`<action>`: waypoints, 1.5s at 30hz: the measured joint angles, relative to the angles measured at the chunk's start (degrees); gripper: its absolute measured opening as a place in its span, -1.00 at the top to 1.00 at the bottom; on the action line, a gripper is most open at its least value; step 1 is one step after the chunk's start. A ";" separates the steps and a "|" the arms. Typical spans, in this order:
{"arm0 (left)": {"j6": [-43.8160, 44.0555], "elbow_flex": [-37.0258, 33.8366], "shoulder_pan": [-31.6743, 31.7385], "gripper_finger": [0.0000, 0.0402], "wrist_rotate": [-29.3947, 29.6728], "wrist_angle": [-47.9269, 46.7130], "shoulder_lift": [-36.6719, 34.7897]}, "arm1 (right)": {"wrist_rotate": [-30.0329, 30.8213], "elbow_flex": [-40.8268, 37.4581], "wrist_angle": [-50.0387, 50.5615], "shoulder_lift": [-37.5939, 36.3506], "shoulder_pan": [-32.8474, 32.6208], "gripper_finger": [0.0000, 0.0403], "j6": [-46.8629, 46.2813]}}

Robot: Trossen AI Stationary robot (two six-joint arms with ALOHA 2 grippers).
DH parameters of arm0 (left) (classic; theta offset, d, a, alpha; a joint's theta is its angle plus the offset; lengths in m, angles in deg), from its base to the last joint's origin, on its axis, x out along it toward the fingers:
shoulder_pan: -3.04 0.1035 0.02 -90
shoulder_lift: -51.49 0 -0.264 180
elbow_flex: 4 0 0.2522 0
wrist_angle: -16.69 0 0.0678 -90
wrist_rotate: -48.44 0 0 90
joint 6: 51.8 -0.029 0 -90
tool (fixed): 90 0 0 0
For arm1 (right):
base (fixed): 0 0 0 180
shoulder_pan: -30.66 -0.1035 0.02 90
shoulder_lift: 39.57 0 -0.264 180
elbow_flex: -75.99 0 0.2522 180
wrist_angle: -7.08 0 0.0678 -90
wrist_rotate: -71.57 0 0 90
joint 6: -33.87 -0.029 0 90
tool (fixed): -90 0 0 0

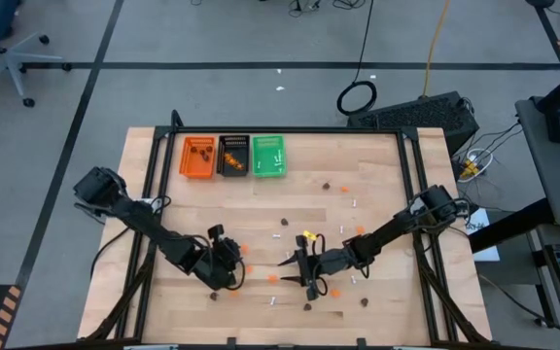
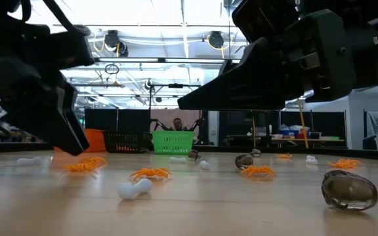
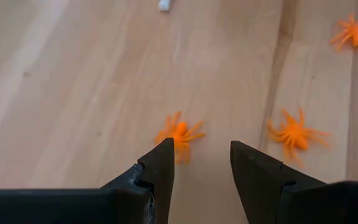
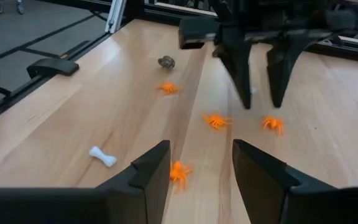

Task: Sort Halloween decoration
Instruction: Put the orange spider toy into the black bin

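Two grippers hover open, holding nothing: left gripper (image 3: 201,168) over a small orange plastic spider (image 3: 179,132), right gripper (image 4: 197,168) at its three o'clock. Spiders, white bones, brown blobs scatter the wooden tabletop (image 1: 377,175).

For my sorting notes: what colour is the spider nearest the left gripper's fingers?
Orange. The spider shows best in the left wrist view.
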 joint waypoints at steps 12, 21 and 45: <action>4.16 0.21 2.45 0.47 -1.55 0.75 3.44 | 0.00 0.02 -1.84 0.00 1.09 0.21 2.89; 3.22 0.17 3.41 0.97 -2.03 0.71 3.55 | 0.00 0.02 -1.78 -0.02 1.46 0.21 2.89; -75.01 9.06 7.03 1.00 18.67 -2.61 -9.90 | -0.02 0.04 -1.80 -0.02 1.75 0.21 1.80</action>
